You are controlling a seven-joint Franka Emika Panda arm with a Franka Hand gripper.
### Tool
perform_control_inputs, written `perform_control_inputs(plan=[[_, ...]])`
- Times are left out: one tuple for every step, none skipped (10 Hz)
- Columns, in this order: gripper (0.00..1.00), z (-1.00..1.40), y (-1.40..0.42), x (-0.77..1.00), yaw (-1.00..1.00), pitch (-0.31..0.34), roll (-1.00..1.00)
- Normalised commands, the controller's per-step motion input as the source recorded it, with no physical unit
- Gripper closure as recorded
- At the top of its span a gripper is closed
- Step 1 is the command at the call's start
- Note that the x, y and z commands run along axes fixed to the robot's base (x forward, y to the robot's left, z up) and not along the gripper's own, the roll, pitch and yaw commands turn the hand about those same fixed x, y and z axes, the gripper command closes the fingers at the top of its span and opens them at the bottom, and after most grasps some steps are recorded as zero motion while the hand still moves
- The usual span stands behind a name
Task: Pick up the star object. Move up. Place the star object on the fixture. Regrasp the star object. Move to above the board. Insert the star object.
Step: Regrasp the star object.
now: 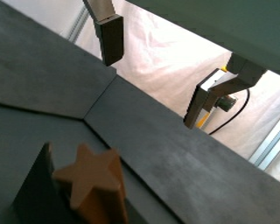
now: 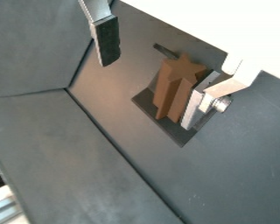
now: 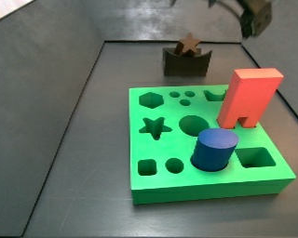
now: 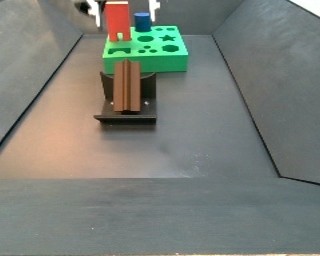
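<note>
The brown star object (image 4: 127,88) lies on the dark fixture (image 4: 127,118) in front of the green board (image 4: 152,52). In a side view the star object (image 3: 189,43) sticks up from the fixture (image 3: 185,65) behind the board (image 3: 164,139). Both wrist views show the star object (image 1: 90,175) (image 2: 171,87) resting on the fixture (image 1: 35,188) (image 2: 152,110). My gripper (image 1: 154,92) (image 2: 149,92) is open and empty, raised above the star object and apart from it. It shows at the upper edge of a side view (image 3: 251,14).
A red arch block (image 3: 249,98) and a blue cylinder (image 3: 216,151) stand in the board. Dark sloping walls (image 4: 29,90) enclose the floor on both sides. A white cloth (image 1: 166,61) lies beyond the wall.
</note>
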Motion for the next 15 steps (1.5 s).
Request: perform_control_inputs(plan=[[0.0,-1.0,0.06,0.06,0.03,-0.173,0.07],[0.0,-1.0,0.06,0.06,0.01,-0.173,0.07],[0.0,-1.0,0.06,0.07,-0.04,-0.156,0.07],[0.0,-1.0,0.05,0.07,-0.06,-0.136,0.06],[0.0,-1.0,0.05,0.07,-0.09,-0.106,0.06],[0.0,-1.0,0.05,0.07,-0.09,-0.09,0.06],[0.0,-0.81,0.03,0.06,-0.09,-0.041,0.06],[0.0,-0.7,0.02,0.06,-0.09,-0.024,0.05],[0.0,-0.49,0.01,0.06,-0.07,0.009,0.05],[0.0,-0.35,0.01,0.07,-0.05,0.032,0.05],[0.0,-0.31,0.01,0.05,-0.06,0.046,0.06],[0.0,-0.31,0.01,0.05,-0.05,0.048,0.06],[0.0,-0.31,0.01,0.05,-0.05,0.048,0.06],[0.0,-0.31,0.01,0.04,-0.05,0.048,0.06],[0.0,-0.31,0.0,0.04,-0.04,0.049,0.07]])
